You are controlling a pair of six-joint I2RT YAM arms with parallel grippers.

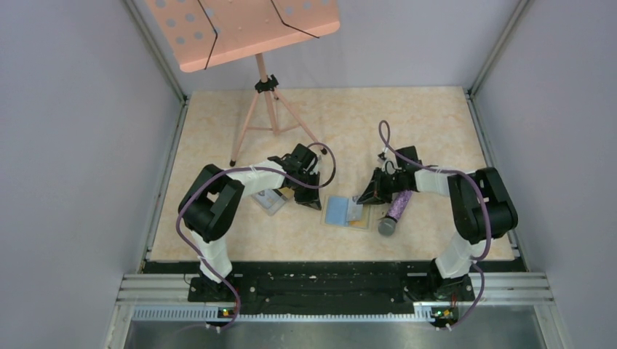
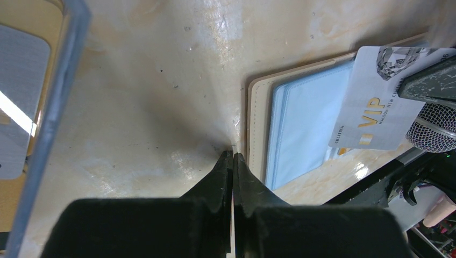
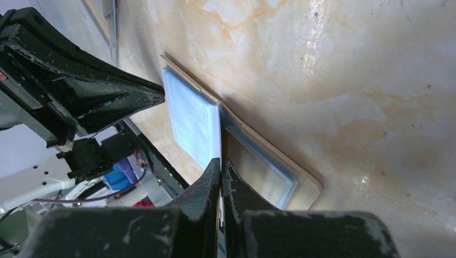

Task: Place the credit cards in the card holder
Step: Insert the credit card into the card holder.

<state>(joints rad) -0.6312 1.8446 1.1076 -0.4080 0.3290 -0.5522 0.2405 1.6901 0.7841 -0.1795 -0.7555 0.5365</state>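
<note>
the card holder lies open on the table, light blue inside up. the right gripper is clamped on the white vip card, held over the holder's pocket and seemingly not yet slid in. the left gripper is closed and empty, tips down at the holder's edge. another card waits in the clear box, so most of the job remains
</note>
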